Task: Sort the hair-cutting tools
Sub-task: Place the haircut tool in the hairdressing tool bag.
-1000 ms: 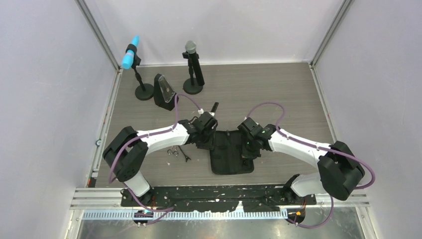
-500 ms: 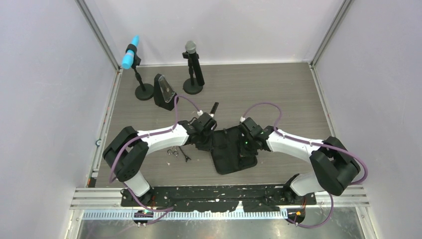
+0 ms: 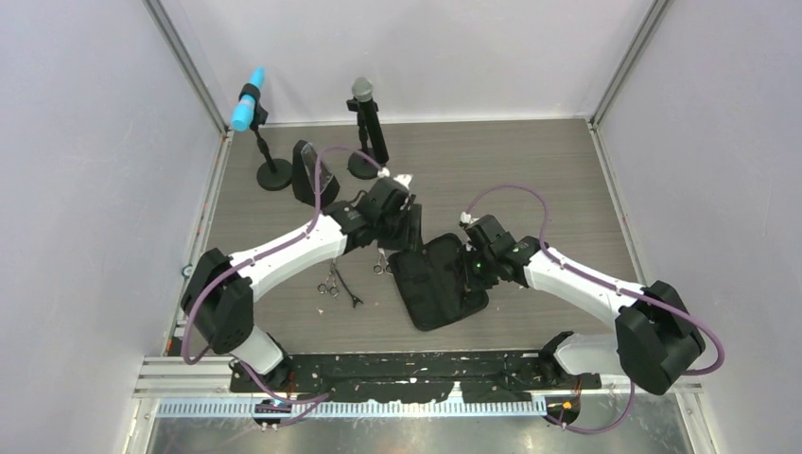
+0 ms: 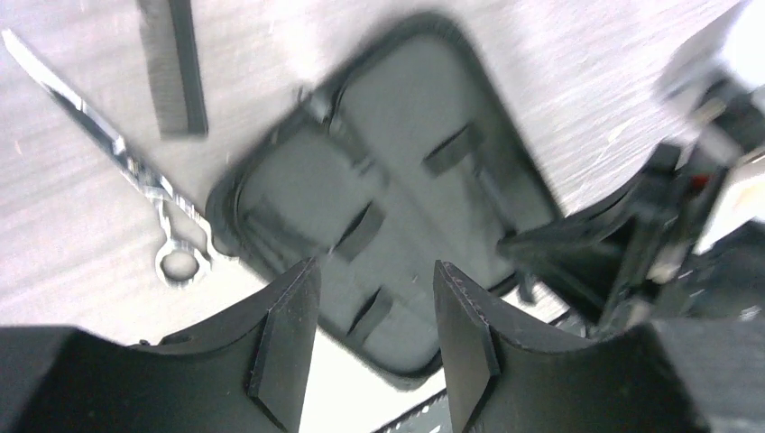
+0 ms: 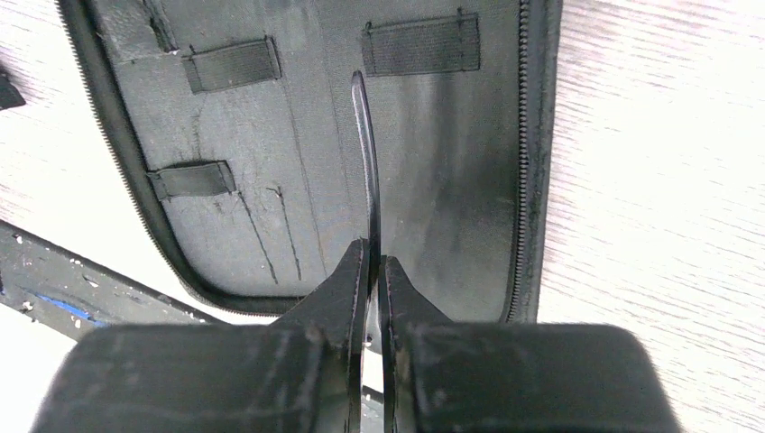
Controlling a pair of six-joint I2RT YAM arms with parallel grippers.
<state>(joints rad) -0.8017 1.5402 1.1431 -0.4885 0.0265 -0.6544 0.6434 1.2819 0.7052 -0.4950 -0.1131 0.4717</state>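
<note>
Right gripper (image 5: 370,260) with clip (image 5: 365,153) over pouch (image 5: 447,171)

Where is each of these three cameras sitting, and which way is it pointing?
Top external: fixed above and behind the arm bases, looking down on the table; the left arm and right arm show whole.
Left wrist: on the left arm, looking down past the open left gripper at the pouch, scissors and comb.
Right wrist: on the right arm, looking down past the right gripper, shut on a hair clip, into the open pouch.
Shared: all three show the pouch.
</note>
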